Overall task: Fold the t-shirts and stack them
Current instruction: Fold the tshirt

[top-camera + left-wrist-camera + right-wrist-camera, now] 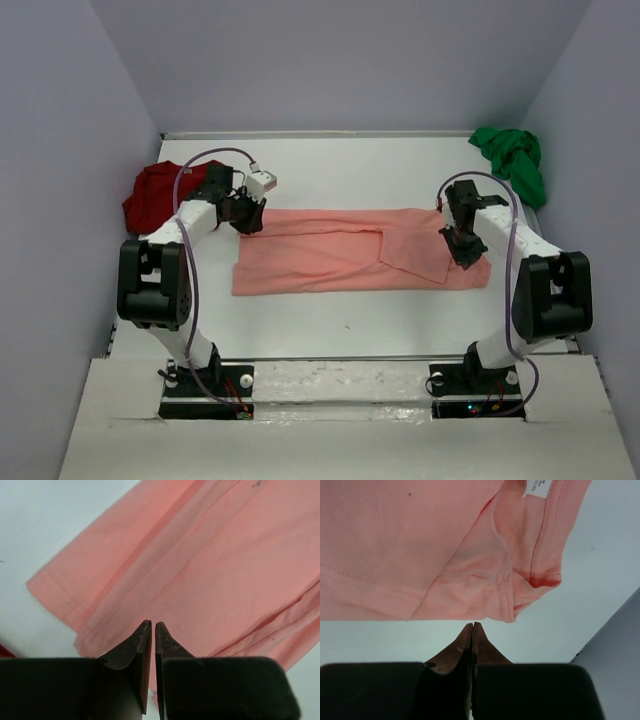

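Observation:
The salmon-pink t-shirt [340, 255] lies flat in a long folded band across the middle of the table, with a sleeve flap folded over its right half. My left gripper [243, 213] hovers over the shirt's far left corner. In the left wrist view this gripper [153, 625] is nearly shut, with only a thin slit and no cloth in it, above the pink cloth [215, 570]. My right gripper [466, 250] is at the shirt's right end. It is shut and empty [472, 625], over bare table just off the collar edge [510, 595]. The dark red t-shirt [155, 195] lies crumpled at the back left. The green t-shirt [512, 160] is bunched at the back right.
Lilac walls close the table on the left, back and right; the right wall [620, 645] stands close to my right gripper. White table [340, 320] shows in front of the pink shirt. Both arm bases [205, 385] sit at the near edge.

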